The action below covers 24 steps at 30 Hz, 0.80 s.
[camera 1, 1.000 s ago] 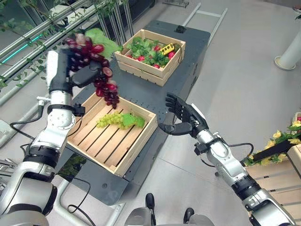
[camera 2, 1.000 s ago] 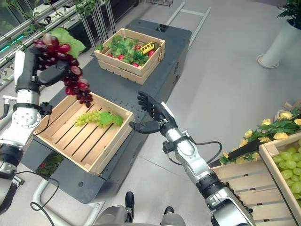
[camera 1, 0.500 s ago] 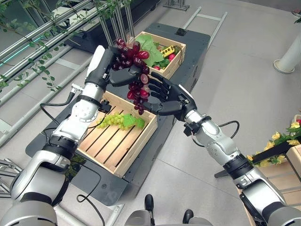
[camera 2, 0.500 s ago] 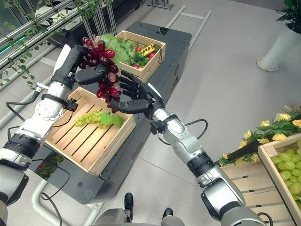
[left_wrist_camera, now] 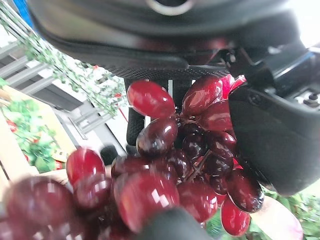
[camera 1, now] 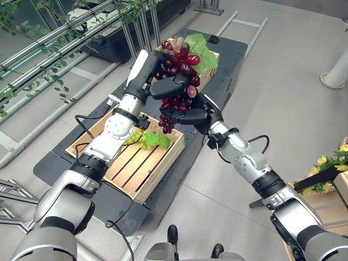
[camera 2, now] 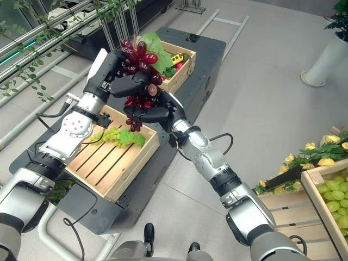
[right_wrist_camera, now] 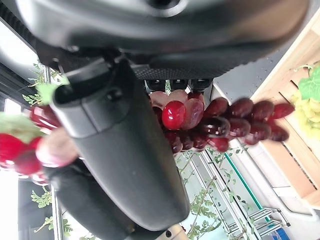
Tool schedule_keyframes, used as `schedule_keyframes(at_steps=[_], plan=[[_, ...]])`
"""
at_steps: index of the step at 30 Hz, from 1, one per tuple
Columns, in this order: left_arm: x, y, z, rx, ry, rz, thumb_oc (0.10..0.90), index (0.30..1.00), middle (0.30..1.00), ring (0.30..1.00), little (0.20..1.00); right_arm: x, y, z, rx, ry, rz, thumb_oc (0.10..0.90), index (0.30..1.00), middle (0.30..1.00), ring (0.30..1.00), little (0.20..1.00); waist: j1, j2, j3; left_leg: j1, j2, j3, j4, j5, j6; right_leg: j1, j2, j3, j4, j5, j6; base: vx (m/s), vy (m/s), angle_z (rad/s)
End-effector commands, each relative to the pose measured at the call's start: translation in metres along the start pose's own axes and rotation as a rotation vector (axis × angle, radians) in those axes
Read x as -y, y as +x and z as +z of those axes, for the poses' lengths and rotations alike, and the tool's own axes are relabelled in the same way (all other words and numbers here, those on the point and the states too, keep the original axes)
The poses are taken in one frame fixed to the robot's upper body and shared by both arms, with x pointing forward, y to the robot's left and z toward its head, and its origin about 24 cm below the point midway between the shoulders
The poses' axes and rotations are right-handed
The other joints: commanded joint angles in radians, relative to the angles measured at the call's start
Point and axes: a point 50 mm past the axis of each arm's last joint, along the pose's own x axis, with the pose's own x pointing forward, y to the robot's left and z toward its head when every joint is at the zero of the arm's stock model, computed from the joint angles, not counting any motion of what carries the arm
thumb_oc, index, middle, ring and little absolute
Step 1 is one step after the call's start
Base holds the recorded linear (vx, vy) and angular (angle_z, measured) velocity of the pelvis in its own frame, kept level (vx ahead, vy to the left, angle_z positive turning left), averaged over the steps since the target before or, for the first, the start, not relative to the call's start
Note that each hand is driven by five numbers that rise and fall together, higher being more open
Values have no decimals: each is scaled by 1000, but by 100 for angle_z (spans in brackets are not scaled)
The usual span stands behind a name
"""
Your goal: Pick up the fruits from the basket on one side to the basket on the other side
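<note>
Dark grey metal desk (camera 1: 228, 81) is the biggest thing I see, carrying two crates. I make out the nearer pale slatted wooden crate (camera 1: 157, 171) on its front part, with a bunch of green grapes with a leaf (camera 1: 145, 140) lying on the slats at the crate's far end. The farther pale wooden crate with greenery and red fruit (camera 2: 179, 68) sits at the desk's back, partly hidden behind the hands. Above the gap between the crates I have the bunch of dark red grapes with a broad green leaf (camera 1: 179, 68) held up in the air. My left hand (camera 1: 163, 81) is curled round the bunch's upper part, thumb across it. My right hand (camera 2: 157, 113) is cupped open around the lower grapes from beneath, fingers spread against the dangling tail.
</note>
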Motion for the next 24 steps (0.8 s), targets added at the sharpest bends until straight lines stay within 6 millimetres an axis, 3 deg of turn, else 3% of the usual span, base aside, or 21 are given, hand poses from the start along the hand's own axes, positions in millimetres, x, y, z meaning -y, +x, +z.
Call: schedule_keyframes(at_steps=[1,6,13,14,15,22,23,24], plan=[[-6,37,51,233,-168,81,400,300,300,300,300,-24,21,18,107,80,34,800,900,900,900,900,20,9,-235,58,-7,-26,-2,-156,-48,-29,6,-13,7,-11,-62,0,0,0],[12,38,55,230,-202,29,400,300,300,300,300,-23,26,29,158,82,-9,800,900,900,900,900,23,6,-234,64,-6,-29,-2,-160,-48,-25,7,-9,5,-12,-63,0,0,0],[15,32,45,177,-189,-5,400,300,300,300,300,-19,26,46,251,62,-46,800,900,900,900,900,28,5,-235,71,-6,-30,-2,-162,-45,-20,7,-3,6,-13,-62,0,0,0],[15,32,42,165,-190,-2,400,300,300,300,300,-20,26,49,278,75,-49,471,406,406,406,406,28,5,-235,72,-5,-29,-2,-162,-45,-19,6,-2,6,-13,-63,0,0,0],[14,31,39,156,-189,4,400,300,300,300,300,-20,26,52,297,91,-43,400,300,300,300,300,29,4,-234,73,-5,-31,-2,-163,-44,-19,6,-1,7,-13,-63,0,0,0],[10,28,31,118,-168,47,400,300,300,300,300,-14,22,54,336,121,-94,400,300,300,300,300,27,5,-236,77,-3,-31,-2,-165,-44,-16,6,5,5,-15,-63,0,0,0],[10,27,28,102,-162,50,438,356,356,356,356,-12,20,55,348,112,-103,400,300,300,300,300,26,5,-235,78,-2,-31,-2,-166,-44,-15,7,6,5,-15,-63,0,0,0],[10,27,27,99,-161,51,438,356,356,356,356,-12,20,55,351,109,-105,400,300,300,300,300,26,5,-234,78,-2,-31,-2,-166,-44,-15,7,6,5,-15,-63,0,0,0]])
